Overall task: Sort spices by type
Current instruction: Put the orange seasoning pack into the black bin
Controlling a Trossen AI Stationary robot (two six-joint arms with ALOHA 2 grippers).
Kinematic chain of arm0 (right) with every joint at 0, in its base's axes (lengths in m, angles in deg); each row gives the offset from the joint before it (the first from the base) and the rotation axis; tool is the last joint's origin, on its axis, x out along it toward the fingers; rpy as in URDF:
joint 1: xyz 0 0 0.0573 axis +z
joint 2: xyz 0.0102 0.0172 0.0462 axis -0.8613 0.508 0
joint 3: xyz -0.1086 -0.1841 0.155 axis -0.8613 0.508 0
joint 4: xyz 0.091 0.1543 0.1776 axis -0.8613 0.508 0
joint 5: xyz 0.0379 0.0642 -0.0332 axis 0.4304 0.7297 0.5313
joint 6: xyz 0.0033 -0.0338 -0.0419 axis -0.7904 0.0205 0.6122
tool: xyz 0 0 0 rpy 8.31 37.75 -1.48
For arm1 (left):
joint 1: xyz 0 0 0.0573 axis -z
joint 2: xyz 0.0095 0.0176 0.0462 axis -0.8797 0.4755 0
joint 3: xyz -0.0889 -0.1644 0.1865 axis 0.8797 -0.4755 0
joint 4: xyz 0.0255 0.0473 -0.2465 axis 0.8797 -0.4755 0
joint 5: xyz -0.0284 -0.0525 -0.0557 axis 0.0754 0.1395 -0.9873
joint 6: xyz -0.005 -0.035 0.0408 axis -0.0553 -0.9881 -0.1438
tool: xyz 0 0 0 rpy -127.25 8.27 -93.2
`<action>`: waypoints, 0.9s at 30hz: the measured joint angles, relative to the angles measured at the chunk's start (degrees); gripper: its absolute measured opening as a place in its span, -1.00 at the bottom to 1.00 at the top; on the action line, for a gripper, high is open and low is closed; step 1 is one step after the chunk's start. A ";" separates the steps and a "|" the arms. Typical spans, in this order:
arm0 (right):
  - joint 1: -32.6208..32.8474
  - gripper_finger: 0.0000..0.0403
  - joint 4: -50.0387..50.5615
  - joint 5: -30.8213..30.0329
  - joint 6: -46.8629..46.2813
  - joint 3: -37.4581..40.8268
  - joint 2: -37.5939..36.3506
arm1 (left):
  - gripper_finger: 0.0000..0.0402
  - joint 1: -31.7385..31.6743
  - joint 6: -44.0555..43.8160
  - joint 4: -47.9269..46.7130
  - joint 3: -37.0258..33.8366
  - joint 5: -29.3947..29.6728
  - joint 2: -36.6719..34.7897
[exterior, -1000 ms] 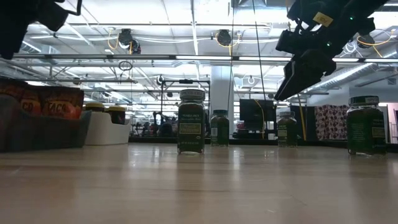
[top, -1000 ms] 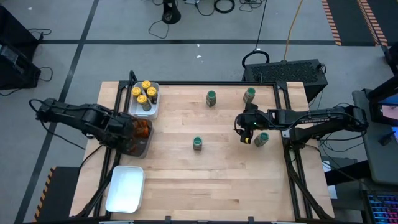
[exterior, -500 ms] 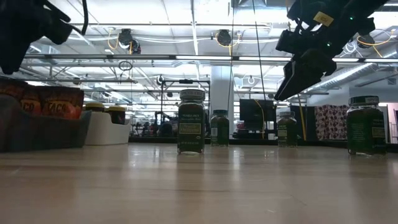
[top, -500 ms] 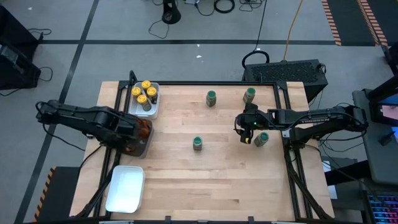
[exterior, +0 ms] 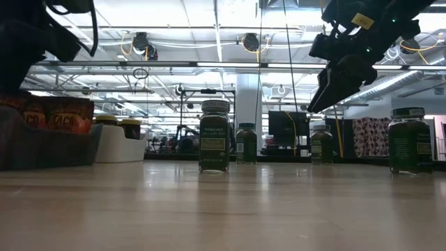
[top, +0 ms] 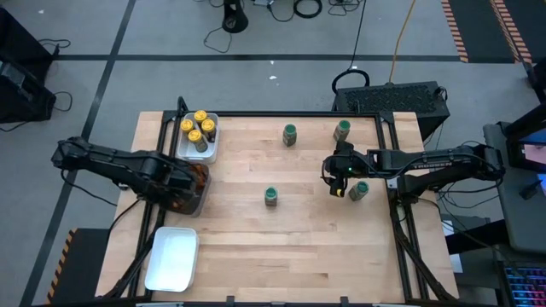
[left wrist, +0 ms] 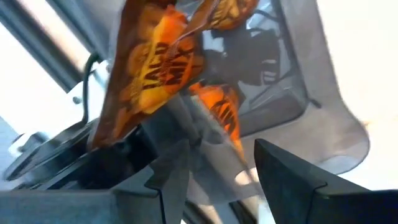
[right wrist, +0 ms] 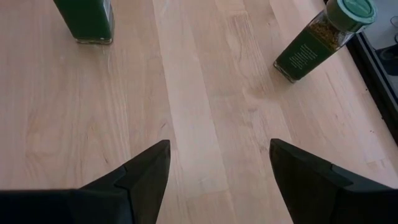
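Four green-lidded jars stand apart on the wooden table: one in the middle (top: pixel 271 196), two near the far edge (top: pixel 290 134) (top: pixel 342 130), one at the right (top: pixel 359 190). Yellow-lidded jars (top: pixel 198 128) stand in a white tray (top: pixel 211 152). Orange-brown packets (top: pixel 195 177) (left wrist: pixel 149 68) lie in the dark grey tray (top: pixel 193 203). My left gripper (top: pixel 177 185) (left wrist: pixel 217 168) hangs open just over those packets. My right gripper (top: pixel 335 176) (right wrist: pixel 217 168) hovers open above bare table, between the middle jar and the right one (right wrist: pixel 317 37).
An empty white tray (top: pixel 172 257) lies at the table's near left corner. In the low view the middle jar (exterior: pixel 214 136) stands in front, with bare wood around it. Black frame rails run along the table's edges.
My left arm has come down a little over the dark grey tray and shifted slightly toward the table's right. The right arm and the jars have kept still.
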 joint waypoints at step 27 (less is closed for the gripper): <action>-0.01 0.28 0.03 0.00 0.00 0.02 0.00 | -0.96 0.04 13.92 2.37 -3.01 -3.63 0.07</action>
